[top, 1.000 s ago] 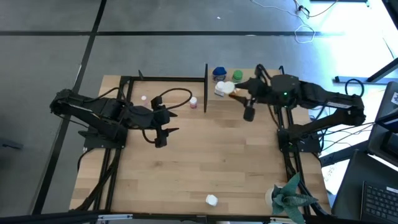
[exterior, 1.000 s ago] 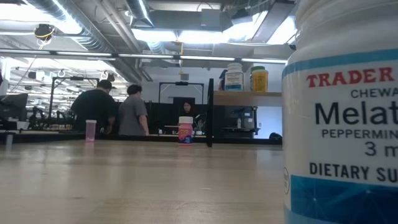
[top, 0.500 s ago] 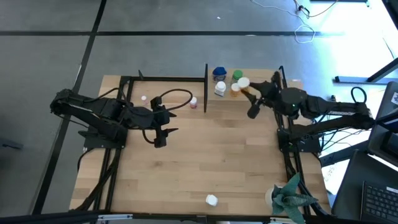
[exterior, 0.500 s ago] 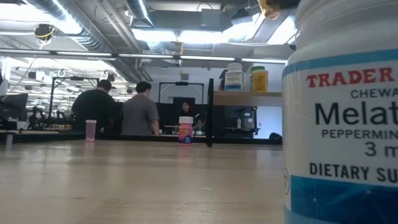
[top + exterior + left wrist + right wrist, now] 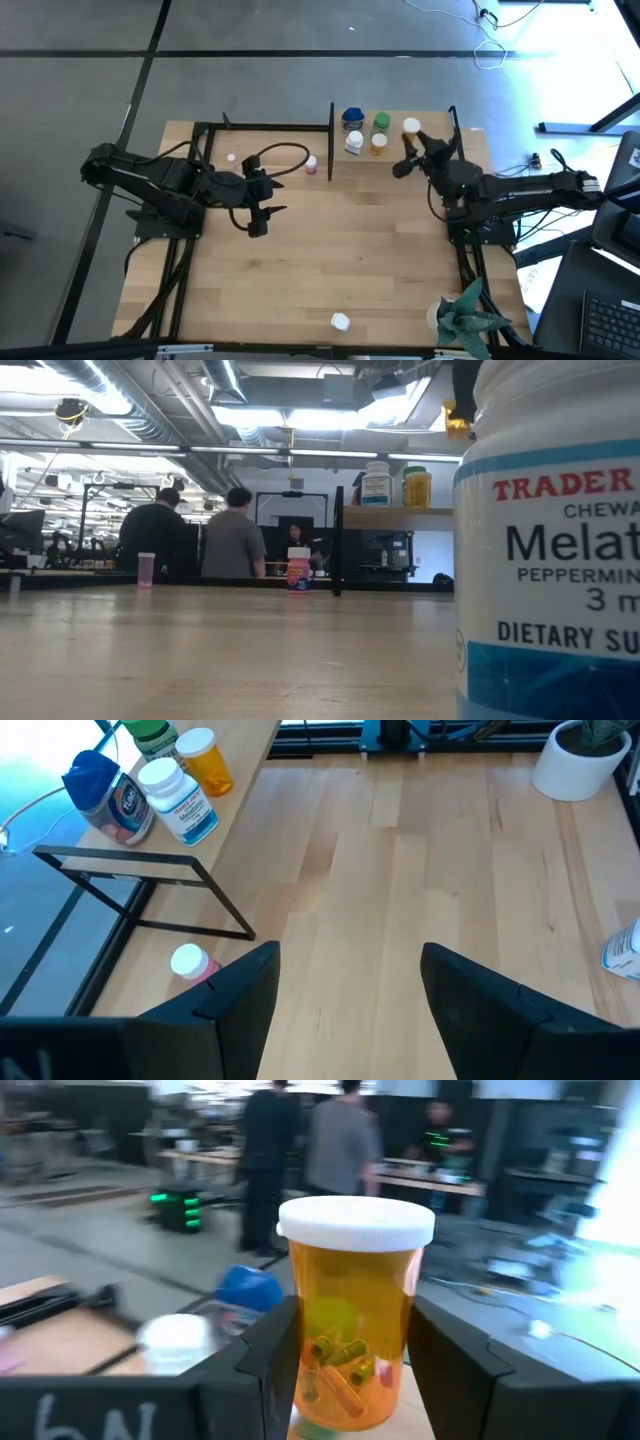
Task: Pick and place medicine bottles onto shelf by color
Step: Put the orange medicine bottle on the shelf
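Your right gripper (image 5: 345, 1365) grips an orange bottle (image 5: 352, 1320) above the shelf (image 5: 435, 130).

Seen from above, the orange bottle (image 5: 411, 127) with its white cap sits raised over the shelf's right part, clamped between the right gripper's two dark fingers (image 5: 265, 1350), upright in the wrist view. On the shelf's left part stand a blue-capped bottle (image 5: 352, 116), a white bottle (image 5: 354, 143), a green-capped bottle (image 5: 381, 122) and a second, small orange bottle (image 5: 378, 145). Left of the shelf, beyond its black upright (image 5: 331, 140), you have two pink bottles (image 5: 311, 164) on the table (image 5: 340, 250), and a white bottle (image 5: 341, 321) lies well off at the near edge. Your left gripper (image 5: 345, 985) hangs open and empty over the table, left of the shelf.
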You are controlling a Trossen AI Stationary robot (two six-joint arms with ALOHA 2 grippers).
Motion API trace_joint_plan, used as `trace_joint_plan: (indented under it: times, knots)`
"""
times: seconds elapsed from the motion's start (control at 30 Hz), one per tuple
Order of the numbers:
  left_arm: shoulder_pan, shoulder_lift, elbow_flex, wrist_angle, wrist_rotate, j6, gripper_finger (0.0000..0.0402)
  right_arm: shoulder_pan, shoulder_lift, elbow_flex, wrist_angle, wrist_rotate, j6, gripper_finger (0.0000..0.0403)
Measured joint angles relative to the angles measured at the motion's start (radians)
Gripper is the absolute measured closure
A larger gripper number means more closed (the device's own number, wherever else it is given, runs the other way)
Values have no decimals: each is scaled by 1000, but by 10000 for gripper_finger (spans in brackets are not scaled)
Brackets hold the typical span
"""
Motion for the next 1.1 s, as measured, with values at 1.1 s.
trace_joint_plan:
  times: [1.1]
  knots:
    - [0, 0, 0, 1, 0, -1, 165, -74, 31, -346, 228, -56, 184, 237]
